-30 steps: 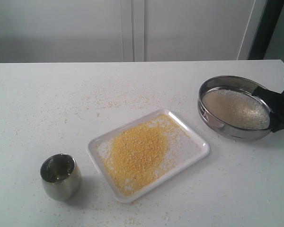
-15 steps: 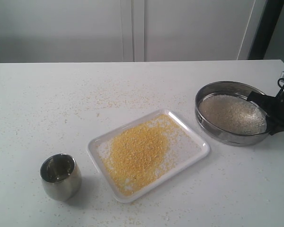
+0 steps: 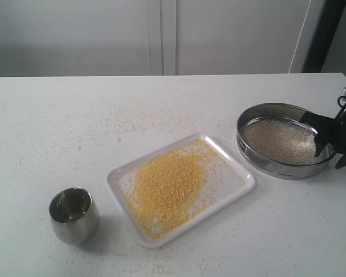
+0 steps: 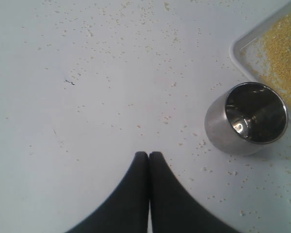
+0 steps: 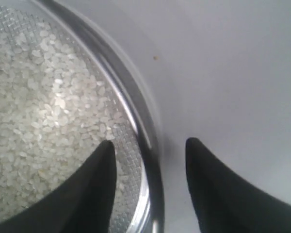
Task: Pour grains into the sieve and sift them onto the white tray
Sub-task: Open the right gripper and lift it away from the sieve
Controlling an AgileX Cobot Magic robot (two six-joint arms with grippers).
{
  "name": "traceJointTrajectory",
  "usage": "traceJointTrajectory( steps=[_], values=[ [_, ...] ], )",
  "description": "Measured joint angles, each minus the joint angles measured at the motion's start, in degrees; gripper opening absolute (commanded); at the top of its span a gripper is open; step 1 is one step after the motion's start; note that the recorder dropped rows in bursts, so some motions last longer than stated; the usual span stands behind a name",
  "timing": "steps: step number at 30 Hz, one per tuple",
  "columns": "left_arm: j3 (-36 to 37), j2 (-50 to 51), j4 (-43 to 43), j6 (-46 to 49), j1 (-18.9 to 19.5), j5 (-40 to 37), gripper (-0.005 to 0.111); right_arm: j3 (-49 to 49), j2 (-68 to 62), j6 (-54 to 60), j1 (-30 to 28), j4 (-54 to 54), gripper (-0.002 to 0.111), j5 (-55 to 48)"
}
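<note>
Tabletop (image 3: 57,127) is white, matte and flat, speckled all over with stray bits; wide open room across its left and rear areas. White tray (image 3: 235,173) is a smooth rectangle with rounded corners and a low raised rim, sitting skewed at centre front. It carries a heap of fine yellow-orange grains (image 3: 167,187), thinning toward the rim, with bare white at the corners. Sieve (image 3: 277,168) is a round, shallow, shiny steel ring with a fine mesh bottom. It rests flat on the tabletop at the right, near the tray's right corner but apart from it. Pale rice-like kernels (image 3: 279,140) cover its mesh. Steel cup (image 3: 74,215) is small, rounded, polished and upright, off the tray's left corner with a clear gap. Right tool (image 3: 330,151) is black with tapered fingers and released: it straddles the sieve's rim, one finger over the kernels and one outside, a gap on each side. Left tool (image 4: 149,154) is clenched on nothing, tips pressed together, above bare tabletop near the cup.
</note>
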State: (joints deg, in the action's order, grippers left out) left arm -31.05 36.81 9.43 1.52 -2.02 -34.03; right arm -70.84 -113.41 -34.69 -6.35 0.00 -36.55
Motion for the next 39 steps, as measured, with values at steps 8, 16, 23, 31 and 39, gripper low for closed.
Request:
traceJointTrajectory(
  steps=[8, 16, 23, 31, 39],
  values=[
    [0.0, 0.0, 0.0, 0.0, 0.0, 0.0, 0.0, 0.0, 5.28, 0.21, 0.0, 0.0, 0.044, -1.77],
    [0.0, 0.0, 0.0, 0.0, 0.0, 0.0, 0.0, 0.0, 11.88, 6.4, 0.0, 0.0, 0.027, -6.36],
    [0.0, 0.0, 0.0, 0.0, 0.0, 0.0, 0.0, 0.0, 16.26, 12.97, 0.39, 0.0, 0.002, -12.2],
    [0.0, 0.0, 0.0, 0.0, 0.0, 0.0, 0.0, 0.0, 21.01, 19.77, 1.45, 0.68, 0.0, -17.83],
    [0.0, 0.0, 0.0, 0.0, 0.0, 0.0, 0.0, 0.94, 26.84, 24.69, 5.41, 1.77, 0.0, -20.38]
  ],
)
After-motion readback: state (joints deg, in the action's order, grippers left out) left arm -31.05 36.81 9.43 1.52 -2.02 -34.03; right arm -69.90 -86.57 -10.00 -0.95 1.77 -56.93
